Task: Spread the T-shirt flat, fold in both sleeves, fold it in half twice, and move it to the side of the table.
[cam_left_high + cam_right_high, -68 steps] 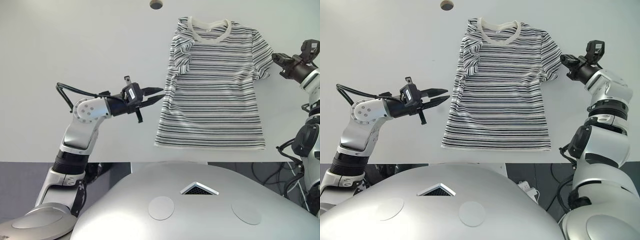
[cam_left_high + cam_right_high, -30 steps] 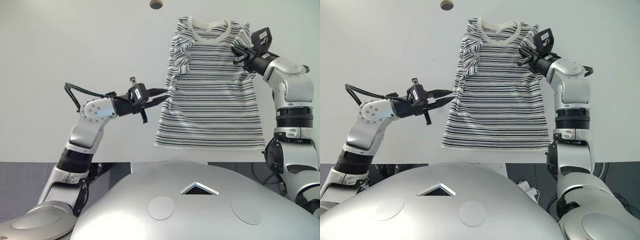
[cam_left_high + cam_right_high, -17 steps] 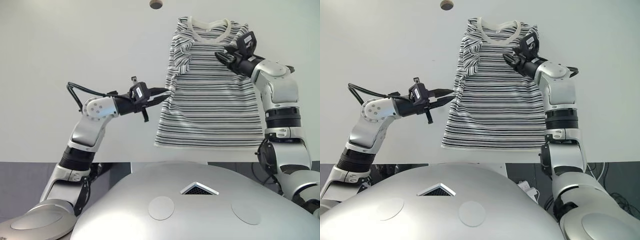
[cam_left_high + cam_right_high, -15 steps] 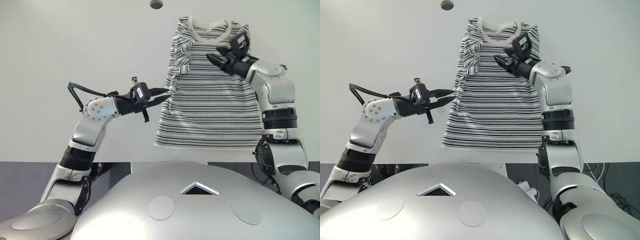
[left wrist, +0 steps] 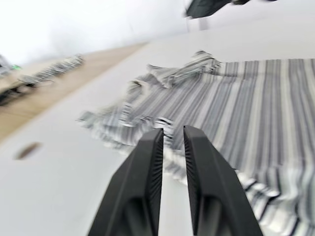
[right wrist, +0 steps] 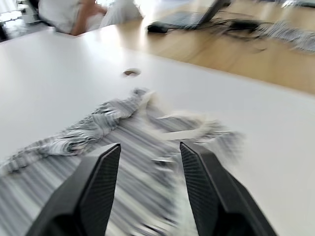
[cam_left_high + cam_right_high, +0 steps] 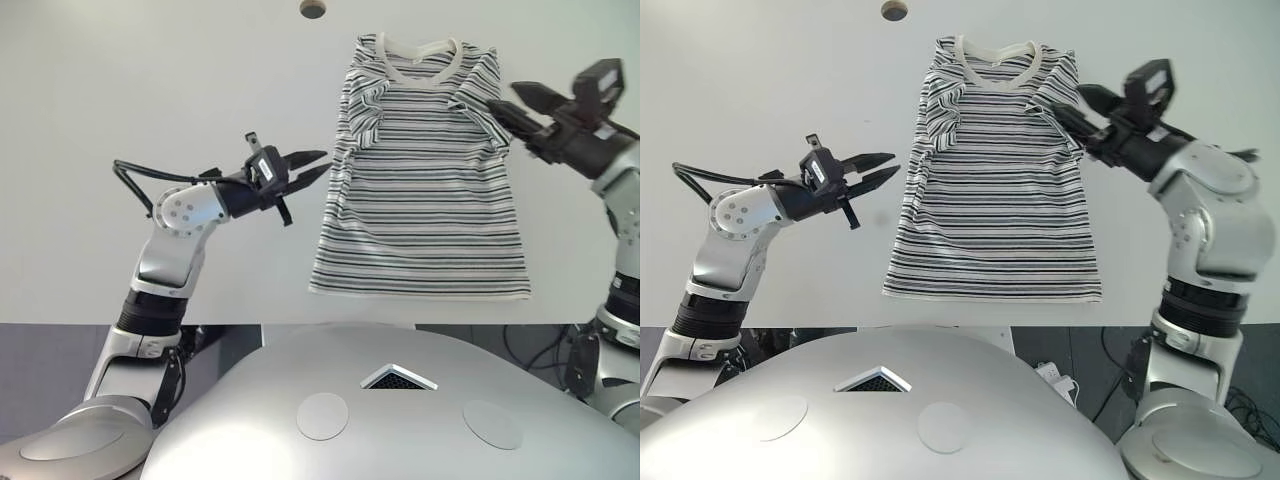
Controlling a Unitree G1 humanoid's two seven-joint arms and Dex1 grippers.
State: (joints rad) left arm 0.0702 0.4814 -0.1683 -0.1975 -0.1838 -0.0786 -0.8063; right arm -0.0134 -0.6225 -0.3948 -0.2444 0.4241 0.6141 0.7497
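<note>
1. Striped T-shirt lies at the far centre of the white desk; both sleeves are crumpled inward, outlines unclear.
2. Left end effector: released, empty, just beside the shirt's left edge.
3. Right end effector: released, at the right sleeve; contact indeterminate.

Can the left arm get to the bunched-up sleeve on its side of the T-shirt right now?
Probably yes. The left gripper is open beside the T-shirt's edge, short of the bunched sleeve, with only bare table between. The right gripper is at the opposite sleeve, out of the way.
</note>
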